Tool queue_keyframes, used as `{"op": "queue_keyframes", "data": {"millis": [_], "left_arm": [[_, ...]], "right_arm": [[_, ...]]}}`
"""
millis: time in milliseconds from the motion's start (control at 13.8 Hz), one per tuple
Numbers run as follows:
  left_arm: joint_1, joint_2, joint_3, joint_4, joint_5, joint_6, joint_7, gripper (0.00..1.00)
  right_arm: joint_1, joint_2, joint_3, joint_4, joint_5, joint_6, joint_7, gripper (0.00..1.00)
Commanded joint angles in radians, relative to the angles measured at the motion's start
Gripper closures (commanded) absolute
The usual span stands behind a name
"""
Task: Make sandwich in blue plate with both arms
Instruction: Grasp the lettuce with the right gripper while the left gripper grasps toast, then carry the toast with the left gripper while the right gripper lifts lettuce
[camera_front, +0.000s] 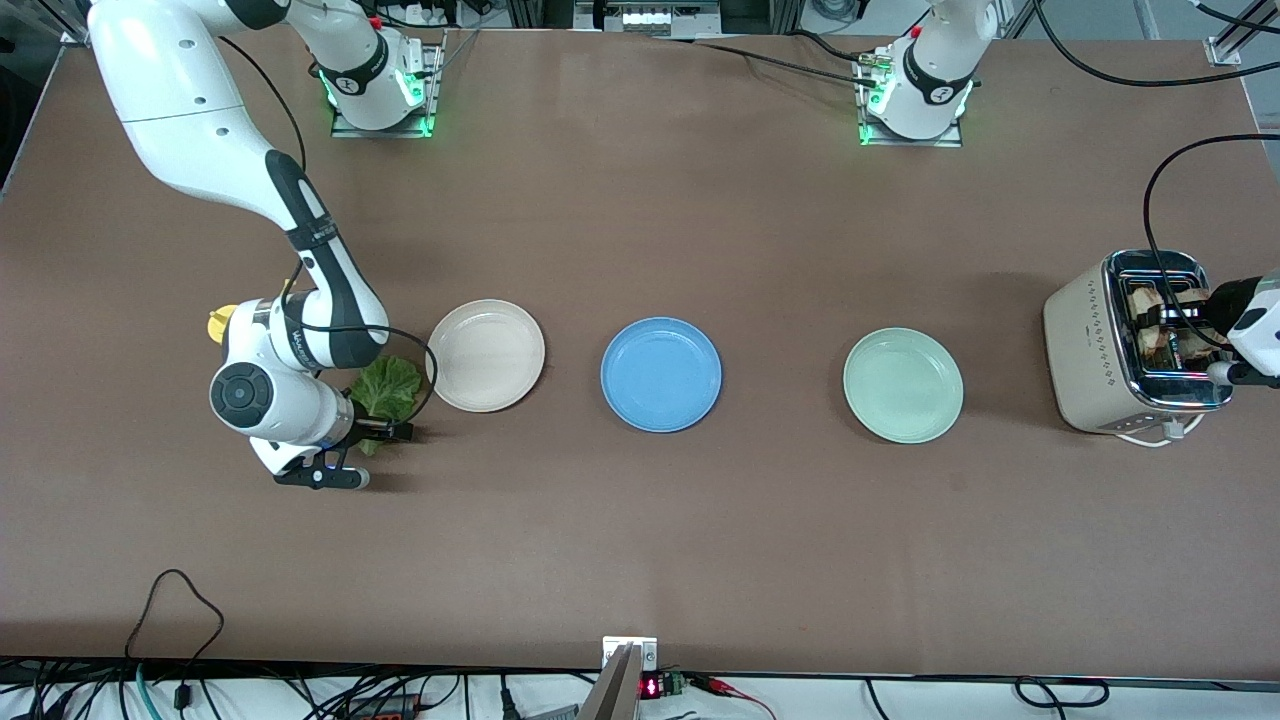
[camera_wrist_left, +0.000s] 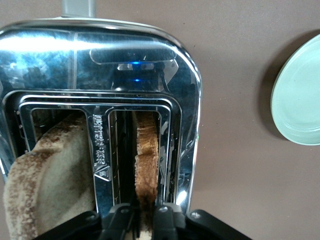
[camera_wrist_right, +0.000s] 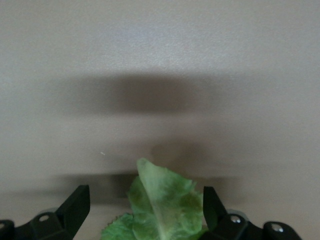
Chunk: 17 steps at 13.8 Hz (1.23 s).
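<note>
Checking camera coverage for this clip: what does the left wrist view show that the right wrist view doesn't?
Only the left wrist view: the left gripper shut on a toast slice in the toaster, a second slice in the other slot, and the green plate.
Only the right wrist view: the right gripper, open, straddling the lettuce.
Both: the brown table.

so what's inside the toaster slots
Two toast slices, one per slot of the toaster. The left gripper is shut on the edge-on slice; the other slice stands beside it. The slices' lower parts are hidden down in the slots.
</note>
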<state>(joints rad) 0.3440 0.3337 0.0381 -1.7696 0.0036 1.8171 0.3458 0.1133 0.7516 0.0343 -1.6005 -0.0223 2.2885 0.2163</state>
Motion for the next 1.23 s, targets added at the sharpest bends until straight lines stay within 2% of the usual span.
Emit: {"op": "queue_keyframes", "data": {"millis": [0, 145, 290, 435, 579, 724, 797, 869, 1014, 1159], "left_arm": [[0.006, -0.015, -0.009, 0.024, 0.045, -0.019, 0.022, 1.00], [0.006, -0.062, -0.012, 0.060, 0.045, -0.095, 0.024, 1.00], [-0.009, -0.073, -0.023, 0.221, 0.047, -0.311, 0.018, 1.00], [-0.039, -0.073, -0.050, 0.341, 0.045, -0.508, 0.007, 1.00], [-0.059, -0.074, -0.111, 0.377, 0.045, -0.597, 0.002, 1.00], [-0.068, -0.065, -0.203, 0.365, 0.027, -0.616, -0.007, 1.00], [-0.068, -0.047, -0.248, 0.355, -0.015, -0.601, -0.022, 1.00], [-0.071, -0.023, -0.273, 0.355, -0.110, -0.575, -0.083, 1.00], [-0.126, 0.025, -0.303, 0.352, -0.229, -0.509, -0.189, 1.00], [-0.228, 0.063, -0.303, 0.326, -0.338, -0.376, -0.324, 1.00]], "right_arm": [[-0.009, -0.002, -0.002, 0.010, -0.007, -0.006, 0.015, 0.08], [-0.009, -0.003, -0.005, 0.007, -0.007, -0.010, 0.012, 0.29], [-0.009, -0.003, -0.007, 0.007, -0.007, -0.014, 0.011, 0.57], [-0.012, -0.003, -0.007, 0.007, -0.008, -0.021, 0.006, 0.84], [-0.014, -0.005, -0.007, 0.007, -0.008, -0.026, 0.003, 1.00], [-0.017, -0.006, -0.007, 0.007, -0.010, -0.035, -0.005, 1.00], [-0.018, -0.006, -0.007, 0.007, -0.010, -0.035, -0.005, 1.00], [-0.018, -0.006, -0.007, 0.007, -0.011, -0.035, -0.006, 1.00], [-0.018, -0.006, -0.007, 0.008, -0.011, -0.037, -0.005, 1.00], [-0.018, -0.009, -0.007, 0.008, -0.010, -0.043, 0.000, 1.00]]}}
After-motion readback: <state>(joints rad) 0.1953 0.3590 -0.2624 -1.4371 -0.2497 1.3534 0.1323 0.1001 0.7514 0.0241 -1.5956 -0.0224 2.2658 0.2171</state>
